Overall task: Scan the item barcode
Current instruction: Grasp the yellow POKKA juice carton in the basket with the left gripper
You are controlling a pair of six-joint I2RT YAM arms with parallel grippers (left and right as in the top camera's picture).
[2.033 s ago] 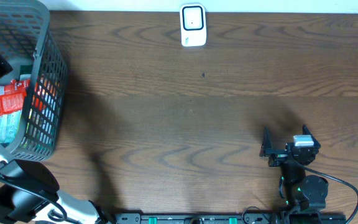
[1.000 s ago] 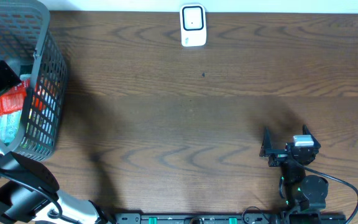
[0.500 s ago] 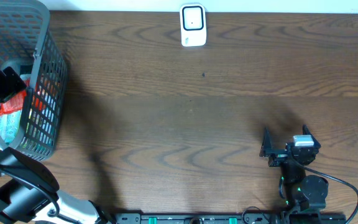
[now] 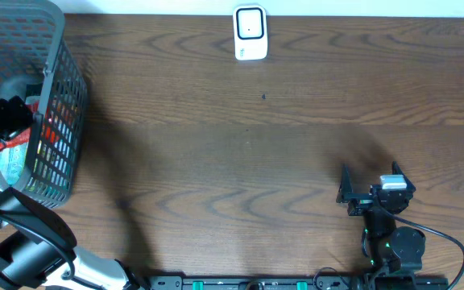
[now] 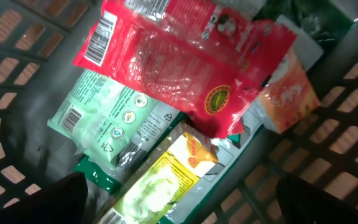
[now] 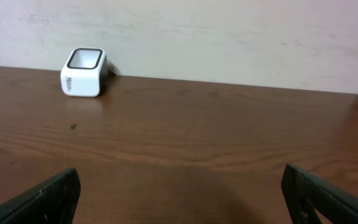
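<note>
The left hand has moved inside the basket since a moment ago. From above, it now covers most of the red bag, which showed more before. The right hand has not moved. The scanner has not moved either.

The view from above shows where things sit on the table. The basket is at the far left corner. The scanner stands at the far edge, about halfway along. The right hand is close to the near edge, toward the right corner.

Only the left wrist view shows the pile in the basket well. The red bag lies on top, with a barcode at one corner. A green bag sticks out from under it and has a barcode too. A yellow pack lies beside the green bag. An orange pack peeks out at the red bag's other side.

The left hand points down into the basket, over the pile. Its two fingers are spread wide and hold nothing.

The right hand sits well above the table and faces the far edge. Its fingers are spread wide too, with nothing between them. In its own view the scanner is far off to the left.
</note>
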